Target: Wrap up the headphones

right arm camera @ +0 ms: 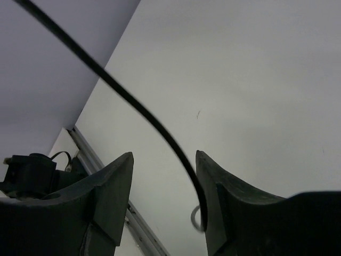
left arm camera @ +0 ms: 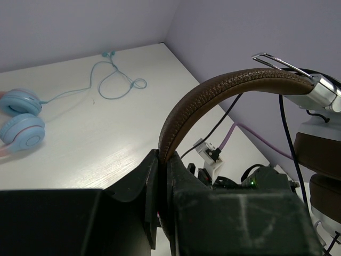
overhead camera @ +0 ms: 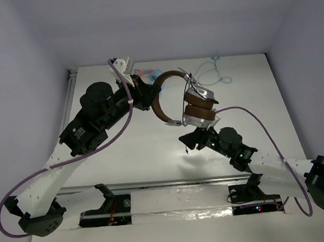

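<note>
The headphones [overhead camera: 171,98] have a dark brown headband, silver-grey ear cups [overhead camera: 201,104] and a thin black cable. My left gripper [overhead camera: 149,95] is shut on the headband [left arm camera: 213,93] and holds the headphones above the table. My right gripper [overhead camera: 192,140] is open just below the ear cups. The black cable [right arm camera: 144,114] runs between its open fingers, close against the right finger [right arm camera: 218,192]. The cable's plug end hangs just below my right gripper's fingers.
Pink-and-blue cat-ear headphones [left arm camera: 21,122] lie on the table at the back, their light blue cable [overhead camera: 214,72] looped to the right. A metal rail [overhead camera: 178,182] runs along the table's near edge. White walls stand at the back and sides.
</note>
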Controlling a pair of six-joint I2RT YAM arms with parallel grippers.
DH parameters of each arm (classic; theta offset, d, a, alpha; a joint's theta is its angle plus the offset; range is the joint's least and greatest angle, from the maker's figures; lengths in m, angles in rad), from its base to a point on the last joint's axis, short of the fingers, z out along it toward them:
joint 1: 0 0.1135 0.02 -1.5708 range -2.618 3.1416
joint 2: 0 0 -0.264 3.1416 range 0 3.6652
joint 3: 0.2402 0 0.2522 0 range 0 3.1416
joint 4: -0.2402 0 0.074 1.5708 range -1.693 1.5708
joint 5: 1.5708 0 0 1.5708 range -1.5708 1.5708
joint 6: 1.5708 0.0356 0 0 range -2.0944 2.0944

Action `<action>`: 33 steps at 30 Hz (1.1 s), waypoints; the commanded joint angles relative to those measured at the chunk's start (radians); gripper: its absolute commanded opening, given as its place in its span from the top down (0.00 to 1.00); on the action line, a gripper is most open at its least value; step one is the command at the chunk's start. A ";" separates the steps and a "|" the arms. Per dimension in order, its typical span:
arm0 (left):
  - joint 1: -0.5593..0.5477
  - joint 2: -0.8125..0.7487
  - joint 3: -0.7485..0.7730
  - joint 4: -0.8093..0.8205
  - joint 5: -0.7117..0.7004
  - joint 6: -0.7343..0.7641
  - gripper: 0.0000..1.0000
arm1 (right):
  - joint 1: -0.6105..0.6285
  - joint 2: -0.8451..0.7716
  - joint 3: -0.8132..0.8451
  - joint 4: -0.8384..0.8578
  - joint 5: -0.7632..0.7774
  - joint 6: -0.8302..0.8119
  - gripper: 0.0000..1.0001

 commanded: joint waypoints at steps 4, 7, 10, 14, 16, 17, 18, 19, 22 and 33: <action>0.003 -0.019 0.055 0.118 -0.041 -0.042 1.00 | -0.006 -0.051 -0.010 0.053 -0.037 0.000 0.37; 0.003 -0.020 0.055 0.119 -0.050 -0.042 1.00 | -0.006 -0.102 -0.017 0.029 -0.028 0.002 0.36; 0.003 -0.023 0.053 0.127 -0.049 -0.049 1.00 | -0.006 -0.093 -0.010 0.013 -0.010 -0.004 0.41; 0.003 -0.023 0.055 0.129 -0.052 -0.056 1.00 | -0.006 -0.047 -0.012 0.045 -0.016 0.006 0.49; 0.003 -0.023 0.055 0.132 -0.049 -0.062 1.00 | -0.006 -0.034 -0.014 0.071 -0.011 0.013 0.57; 0.003 -0.023 0.053 0.130 -0.050 -0.063 1.00 | -0.006 -0.028 -0.012 0.076 -0.010 0.013 0.61; 0.003 -0.025 0.052 0.132 -0.064 -0.065 1.00 | -0.006 -0.027 -0.010 0.082 -0.008 0.014 0.68; 0.003 -0.026 0.047 0.132 -0.072 -0.069 1.00 | -0.006 -0.027 -0.007 0.082 -0.007 0.017 0.72; 0.003 -0.034 0.032 0.149 -0.125 -0.079 1.00 | -0.006 -0.011 -0.001 0.070 -0.028 0.025 0.83; 0.003 0.046 -0.062 0.244 -0.625 -0.022 1.00 | 0.103 -0.155 0.051 -0.307 -0.013 0.066 1.00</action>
